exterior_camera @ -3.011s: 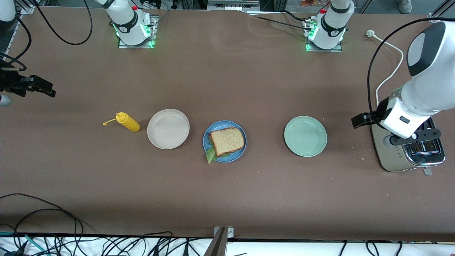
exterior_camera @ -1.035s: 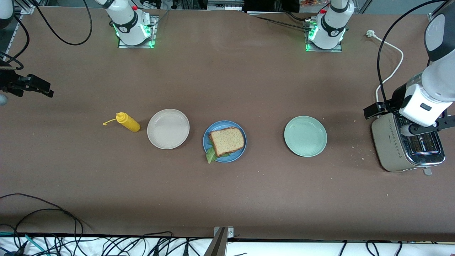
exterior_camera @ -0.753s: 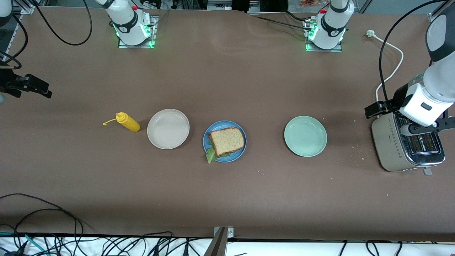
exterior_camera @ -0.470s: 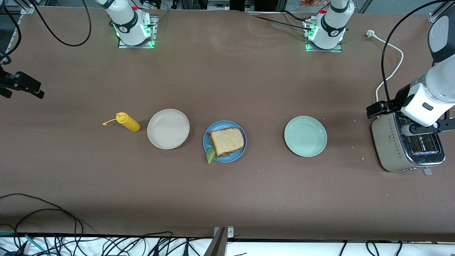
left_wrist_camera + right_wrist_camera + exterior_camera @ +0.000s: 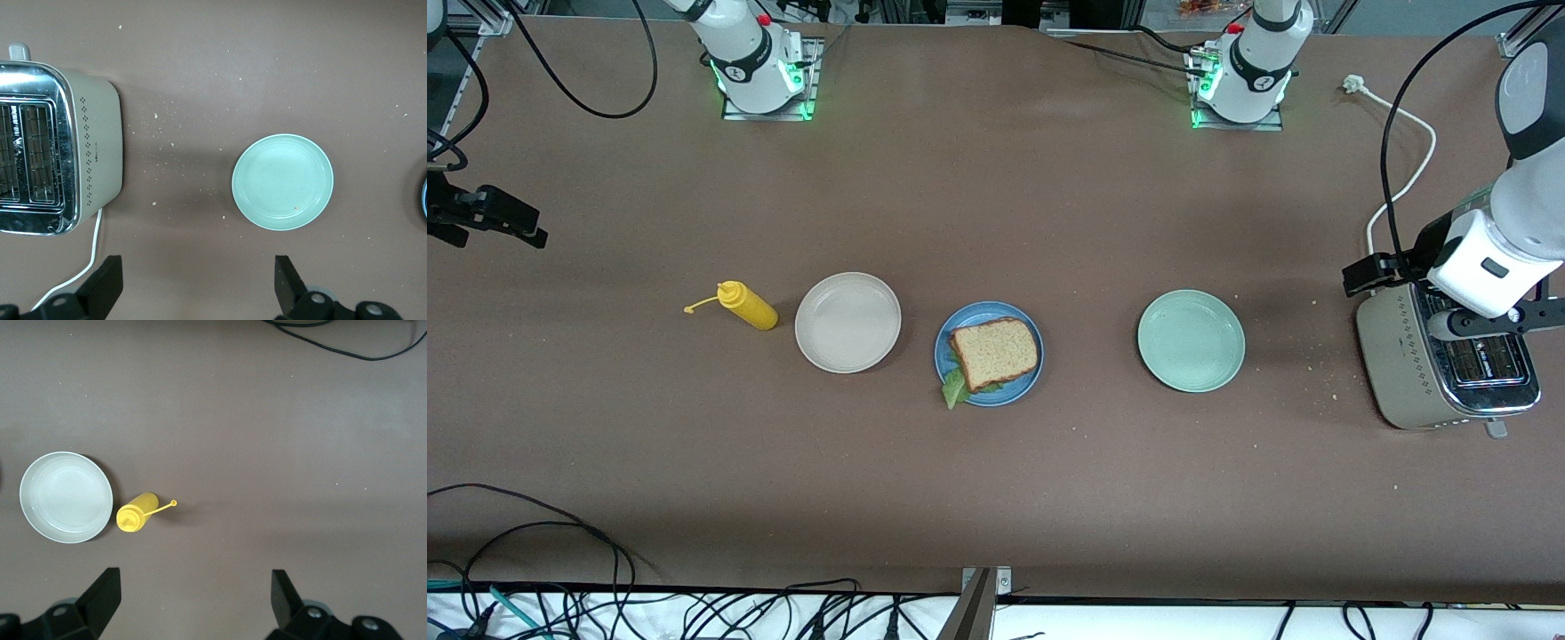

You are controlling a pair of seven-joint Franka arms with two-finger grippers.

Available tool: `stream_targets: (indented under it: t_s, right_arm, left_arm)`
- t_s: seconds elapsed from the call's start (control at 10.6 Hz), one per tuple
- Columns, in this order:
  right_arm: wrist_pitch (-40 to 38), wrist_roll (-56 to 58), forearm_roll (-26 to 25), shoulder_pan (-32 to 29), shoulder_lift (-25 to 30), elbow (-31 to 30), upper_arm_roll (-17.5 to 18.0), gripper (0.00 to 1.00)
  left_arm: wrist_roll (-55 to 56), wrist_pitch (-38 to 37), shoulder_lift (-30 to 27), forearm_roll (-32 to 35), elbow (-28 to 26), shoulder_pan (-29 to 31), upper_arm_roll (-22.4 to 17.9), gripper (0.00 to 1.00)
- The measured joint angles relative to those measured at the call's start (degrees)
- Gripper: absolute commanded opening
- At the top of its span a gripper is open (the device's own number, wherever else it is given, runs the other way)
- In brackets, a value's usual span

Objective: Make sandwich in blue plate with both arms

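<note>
On blue plate (image 5: 989, 354): sandwich (image 5: 994, 354), assembled, lettuce protruding. Left gripper (image 5: 197, 290) over toaster (image 5: 1449, 364), right gripper (image 5: 195, 605) at desk (image 5: 996, 489) end; both jaws released, cleared away.

1. My sandwich (image 5: 994, 354) lies on the middle plate (image 5: 1031, 375), and its lettuce leaf (image 5: 955, 388) sticks out over the rim on the side nearer the front camera.
2. An empty plate (image 5: 847, 322) sits beside it, toward my right arm's end of the table.
3. A squeeze bottle (image 5: 745, 305) stands upright just beside that empty plate, closer still to that end.
4. Another empty plate (image 5: 1191, 340) sits toward my left arm's end, apart from the sandwich.
5. A toaster (image 5: 1440, 373) stands at that end, with crumbs between it and the plate.
6. My left gripper (image 5: 197, 288) hangs over the toaster.
7. My right gripper (image 5: 192, 600) hangs over the table's edge at the right arm's end, well apart from the bottle.
</note>
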State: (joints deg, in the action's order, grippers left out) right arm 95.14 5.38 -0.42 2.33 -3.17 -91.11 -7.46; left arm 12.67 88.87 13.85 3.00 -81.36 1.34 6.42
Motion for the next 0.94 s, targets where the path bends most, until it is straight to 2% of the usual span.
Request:
stream_targets:
  t_s: [0.38,0.94]
  right_arm:
    - [-0.1,0.0,0.0,0.0,-0.1,0.1,0.0,1.00]
    - [-0.1,0.0,0.0,0.0,-0.1,0.1,0.1,1.00]
  left_arm:
    - [-0.2,3.0,1.4,-0.2,0.0,-0.7,0.3,1.00]
    - [-0.2,3.4,1.2,-0.5,0.4,-0.8,1.1,1.00]
